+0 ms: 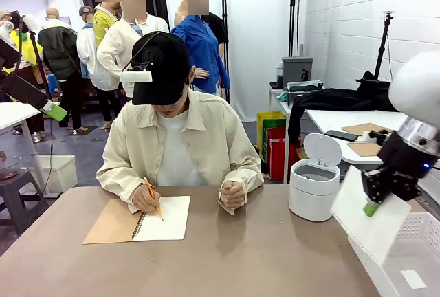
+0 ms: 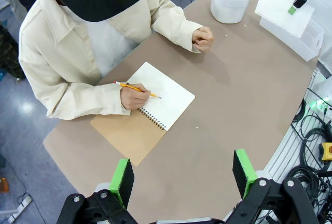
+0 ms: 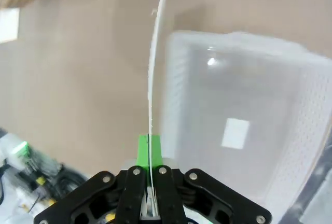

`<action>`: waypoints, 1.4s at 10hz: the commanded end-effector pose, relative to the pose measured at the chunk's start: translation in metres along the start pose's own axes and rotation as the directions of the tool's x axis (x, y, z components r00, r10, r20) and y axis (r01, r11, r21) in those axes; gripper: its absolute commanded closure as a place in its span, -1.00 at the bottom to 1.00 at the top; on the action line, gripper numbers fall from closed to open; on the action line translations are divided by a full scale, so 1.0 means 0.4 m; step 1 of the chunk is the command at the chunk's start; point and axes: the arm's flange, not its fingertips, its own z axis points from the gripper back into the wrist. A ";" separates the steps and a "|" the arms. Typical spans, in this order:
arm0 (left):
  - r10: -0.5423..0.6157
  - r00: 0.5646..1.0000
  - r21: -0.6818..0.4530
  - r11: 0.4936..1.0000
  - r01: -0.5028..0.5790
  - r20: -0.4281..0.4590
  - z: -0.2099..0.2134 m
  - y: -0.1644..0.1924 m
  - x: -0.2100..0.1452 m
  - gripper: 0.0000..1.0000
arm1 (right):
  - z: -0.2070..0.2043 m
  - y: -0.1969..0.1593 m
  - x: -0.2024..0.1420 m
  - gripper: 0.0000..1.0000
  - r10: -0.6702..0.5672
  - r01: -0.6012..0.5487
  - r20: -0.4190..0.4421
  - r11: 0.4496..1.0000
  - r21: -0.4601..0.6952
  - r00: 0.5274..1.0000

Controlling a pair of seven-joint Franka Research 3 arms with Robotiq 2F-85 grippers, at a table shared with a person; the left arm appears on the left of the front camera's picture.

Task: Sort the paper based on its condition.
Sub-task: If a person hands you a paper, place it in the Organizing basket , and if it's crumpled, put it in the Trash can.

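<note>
A flat white sheet of paper [image 1: 375,225] hangs at the table's right end, with my right gripper [image 1: 371,207] shut on its upper part. In the right wrist view the paper [image 3: 153,79] runs edge-on up from the closed right gripper [image 3: 150,154], above the left wall of the white basket [image 3: 249,120]. The left wrist view shows the same paper [image 2: 277,1] far off over that basket [image 2: 298,32]. My left gripper [image 2: 183,177] is open high above the table's near edge, nothing between its green pads [image 2: 123,180].
A person sits at the far side and writes with a pencil [image 1: 152,196] on the white page of a brown-covered spiral notebook [image 1: 113,223]. A small white bin [image 1: 314,187] with its lid up stands beside the basket [image 1: 412,256].
</note>
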 end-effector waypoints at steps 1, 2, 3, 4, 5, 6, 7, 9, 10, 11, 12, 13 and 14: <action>0.001 1.000 0.001 1.000 -0.001 0.005 0.002 0.000 0.000 -1.00 | -0.011 -0.078 -0.036 1.00 -0.013 0.014 0.062 1.000 -0.021 0.998; 0.001 1.000 0.001 1.000 -0.001 0.005 0.002 0.000 0.000 -1.00 | -0.017 -0.117 -0.058 1.00 -0.019 0.021 0.057 0.999 -0.049 0.998; 0.001 1.000 0.001 1.000 -0.001 0.005 0.002 0.000 0.000 -1.00 | -0.030 -0.138 -0.084 1.00 -0.051 0.052 0.016 0.997 -0.059 0.999; 0.001 1.000 0.001 1.000 -0.001 0.005 0.002 0.000 0.000 -1.00 | -0.044 -0.153 -0.106 1.00 -0.072 0.071 -0.016 0.996 -0.055 0.997; 0.001 1.000 0.001 1.000 -0.001 0.005 0.002 0.000 0.000 -1.00 | -0.064 -0.162 -0.121 1.00 -0.082 0.080 -0.049 0.996 -0.050 0.995; 0.001 1.000 0.001 1.000 -0.001 0.005 0.002 0.000 0.000 -1.00 | -0.085 -0.162 -0.138 1.00 -0.100 0.099 -0.067 0.995 -0.023 0.993; 0.001 1.000 0.001 1.000 -0.001 0.005 0.002 0.000 0.000 -1.00 | -0.103 -0.155 -0.149 1.00 -0.096 0.097 -0.095 0.995 0.005 0.991; 0.001 1.000 0.001 1.000 -0.001 0.005 0.002 0.000 0.000 -1.00 | -0.135 -0.132 -0.184 1.00 -0.089 0.092 -0.147 0.996 0.015 0.985; 0.001 1.000 0.001 1.000 -0.001 0.005 0.002 0.000 0.000 -1.00 | -0.148 -0.131 -0.191 1.00 -0.125 0.129 -0.134 0.992 0.015 0.983; 0.001 1.000 0.001 1.000 -0.001 0.005 0.002 0.000 0.000 -1.00 | -0.150 -0.122 -0.183 1.00 -0.266 0.278 -0.144 0.959 0.062 0.953; 0.001 1.000 0.001 1.000 -0.001 0.005 0.002 0.000 0.000 -1.00 | -0.070 -0.160 -0.062 1.00 -0.089 0.090 -0.145 0.996 0.004 0.985; 0.001 1.000 0.001 1.000 -0.001 0.005 0.002 0.000 0.000 -1.00 | -0.070 -0.160 -0.062 1.00 -0.089 0.090 -0.145 0.996 0.004 0.985; 0.001 1.000 0.001 1.000 -0.001 0.005 0.002 0.000 0.000 -1.00 | -0.070 -0.160 -0.062 1.00 -0.089 0.090 -0.145 0.996 0.004 0.985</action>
